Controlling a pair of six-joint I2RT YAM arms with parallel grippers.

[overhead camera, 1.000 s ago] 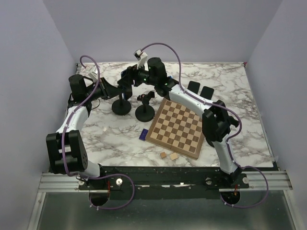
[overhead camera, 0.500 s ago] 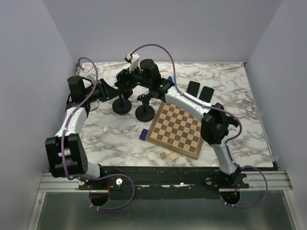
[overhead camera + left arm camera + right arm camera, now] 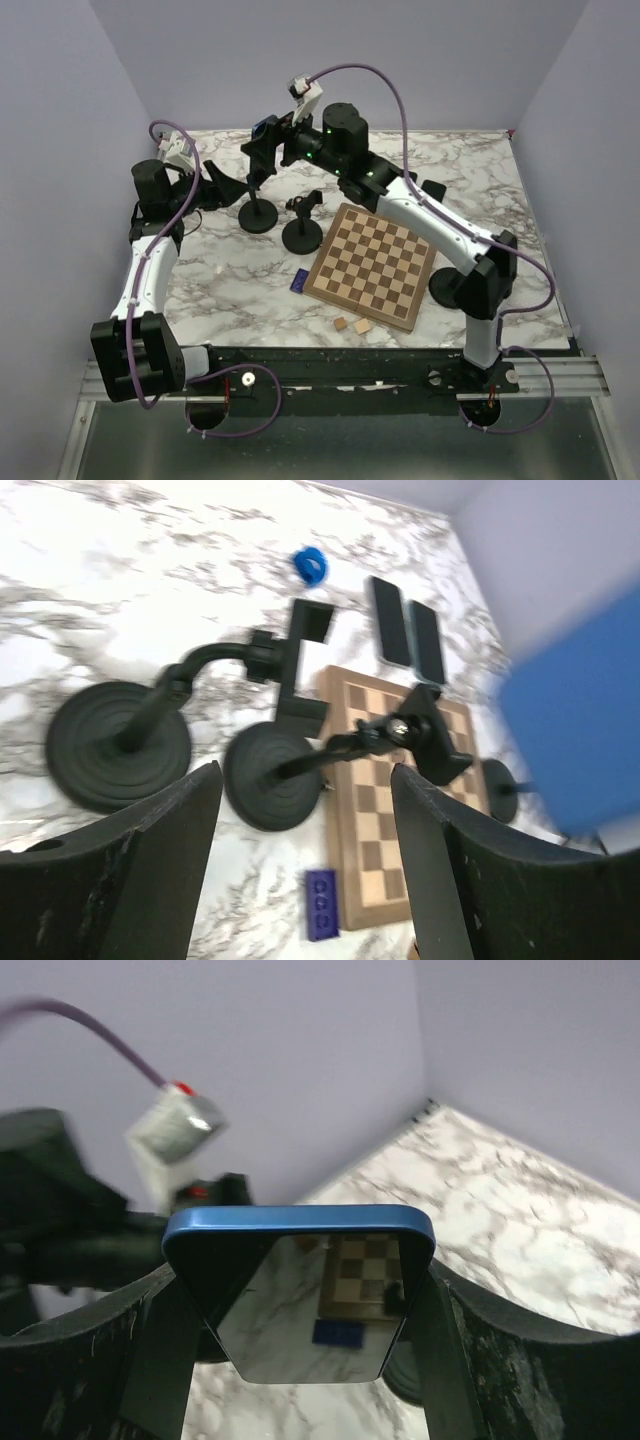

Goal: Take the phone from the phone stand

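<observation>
The right gripper (image 3: 265,148) is clamping the blue phone (image 3: 300,1295) by its long edges and holding it in the air at the table's 11 o'clock. It is hanging clear above the phone stand (image 3: 258,212), whose cradle is sitting empty. At the stand's 9 o'clock the left gripper (image 3: 305,780) is hovering with jaws wide and nothing between them, probably placed there to brace the stand.

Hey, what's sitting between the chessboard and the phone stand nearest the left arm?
The second stand, with its round black base, stands between that phone stand and the chessboard; the top view shows it.
</observation>
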